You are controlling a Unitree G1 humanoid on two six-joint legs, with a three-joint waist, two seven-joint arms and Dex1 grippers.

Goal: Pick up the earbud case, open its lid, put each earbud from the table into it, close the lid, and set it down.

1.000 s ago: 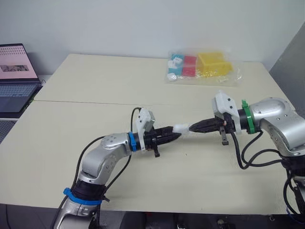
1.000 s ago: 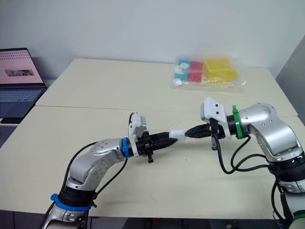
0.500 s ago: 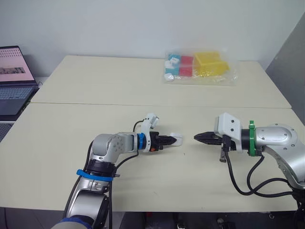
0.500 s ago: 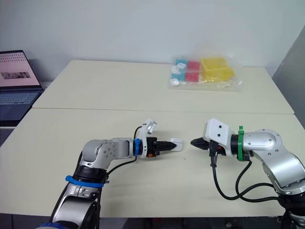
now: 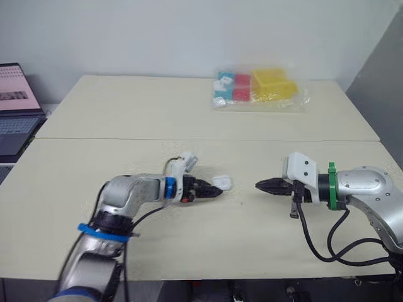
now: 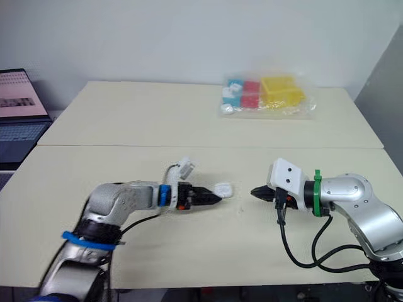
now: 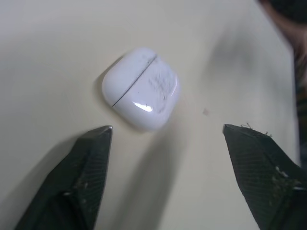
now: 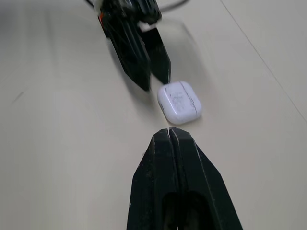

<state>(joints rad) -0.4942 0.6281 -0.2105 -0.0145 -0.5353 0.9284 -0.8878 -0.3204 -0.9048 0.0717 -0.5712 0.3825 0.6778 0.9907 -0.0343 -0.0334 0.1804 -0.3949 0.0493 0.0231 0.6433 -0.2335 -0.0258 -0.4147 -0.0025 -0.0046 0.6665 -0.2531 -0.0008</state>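
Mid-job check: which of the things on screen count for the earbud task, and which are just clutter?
For the job:
- earbud case, lid shut, lying free on the table
- left gripper, open, just short of the case
- right gripper, shut, pointing at the case from the other side

Lying about:
- plastic bag of coloured blocks, far side of the table
- laptop, beside the table on the robot's left

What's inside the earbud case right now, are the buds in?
Cannot tell: the earbud case lies on the table with its lid shut, so its inside is covered.
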